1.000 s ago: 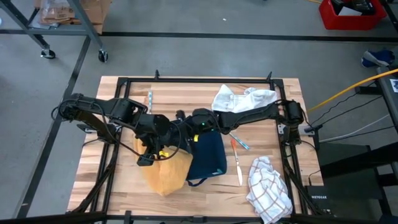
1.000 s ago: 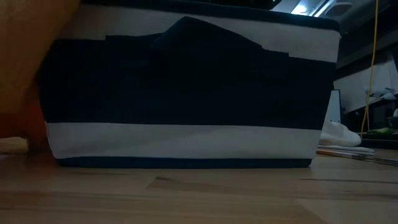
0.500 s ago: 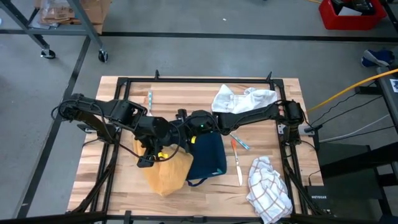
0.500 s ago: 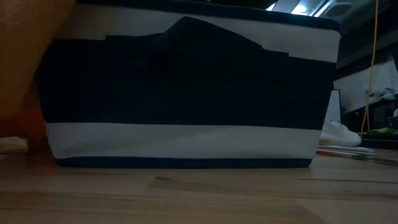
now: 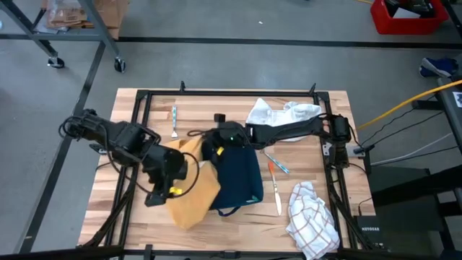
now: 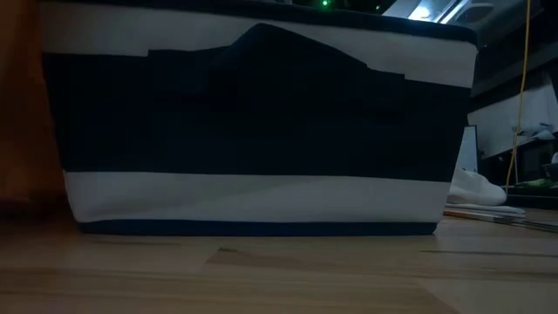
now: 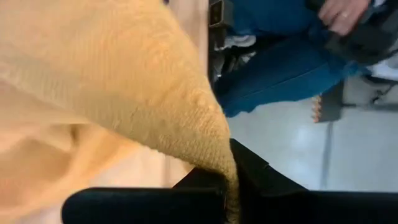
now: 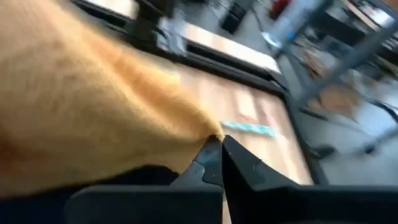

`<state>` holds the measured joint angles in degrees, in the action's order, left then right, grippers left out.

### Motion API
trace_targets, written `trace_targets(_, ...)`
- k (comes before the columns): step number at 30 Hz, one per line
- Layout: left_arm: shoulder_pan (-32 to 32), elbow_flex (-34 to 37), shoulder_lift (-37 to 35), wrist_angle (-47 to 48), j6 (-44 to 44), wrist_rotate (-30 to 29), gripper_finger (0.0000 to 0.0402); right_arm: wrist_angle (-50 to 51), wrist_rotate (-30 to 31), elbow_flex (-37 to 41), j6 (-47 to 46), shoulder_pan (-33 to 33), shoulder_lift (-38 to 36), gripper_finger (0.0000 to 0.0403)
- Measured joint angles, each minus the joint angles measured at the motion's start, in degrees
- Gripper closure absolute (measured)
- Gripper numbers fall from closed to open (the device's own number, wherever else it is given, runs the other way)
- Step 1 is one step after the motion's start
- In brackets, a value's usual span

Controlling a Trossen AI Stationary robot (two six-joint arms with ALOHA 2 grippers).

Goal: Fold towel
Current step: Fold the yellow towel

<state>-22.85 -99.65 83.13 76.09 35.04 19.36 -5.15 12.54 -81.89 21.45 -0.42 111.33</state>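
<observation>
now the wooden table carries plenty of clutter, so largest first. the yellow towel lies on the near-left part of the table, its right side against the navy bag; in the low view that bag blocks nearly everything. a white cloth sits far right and a checked cloth near right — neither is involved.

what has changed over the last second: the right gripper has closed from part-open and now pinches a towel corner, and the towel's far edge, bunched under the arms before, has lifted and spread up toward the table's middle. the right wrist view shows its fingers clamped on yellow fabric. the left gripper has pulled back toward the near-left, shut on the towel's other corner.

with both corners held, the towel looks ready to be stretched flat and folded — the fold itself is not yet made.
</observation>
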Motion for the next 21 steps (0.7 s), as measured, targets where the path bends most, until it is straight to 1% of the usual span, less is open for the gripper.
trace_targets(2,-0.94,0.00,-0.29,0.06,0.78,-0.57,0.0401,1.90,0.25,-0.06,-0.01,-0.59,-0.07,0.0402)
trace_targets(6,-1.70,0.06,-0.25,0.20,0.91,-2.17,0.0401,1.75,-3.83,0.01,-0.12,-1.78,-0.05,0.0399)
trace_targets(10,-1.57,0.06,-0.37,0.33,0.74,-2.71,0.0401,-0.70,-4.62,0.01,-0.27,-1.62,-0.05,0.0375)
trace_targets(13,-1.57,0.08,-0.35,0.35,0.75,-2.91,0.0401,-1.39,-8.11,-0.02,-4.03,-1.45,-0.07,0.0343)
trace_targets(16,-1.60,0.08,-0.37,0.38,0.68,-2.87,0.0401,-0.96,-11.85,-0.22,-9.81,-1.56,-0.07,0.0299)
trace_targets(18,-1.59,0.08,-0.35,0.38,0.62,-2.90,0.0401,-0.73,-13.28,-0.86,-11.20,-1.56,-0.07,0.0268)
trace_targets(20,-1.55,0.08,-0.35,0.38,0.60,-3.00,0.0401,-0.74,-17.40,-1.67,-11.39,-1.55,-0.07,0.0239)
trace_targets(21,-1.55,0.08,-0.35,0.42,0.60,-3.02,0.0401,-0.68,-20.82,-2.31,-11.40,-1.56,-0.07,0.0227)
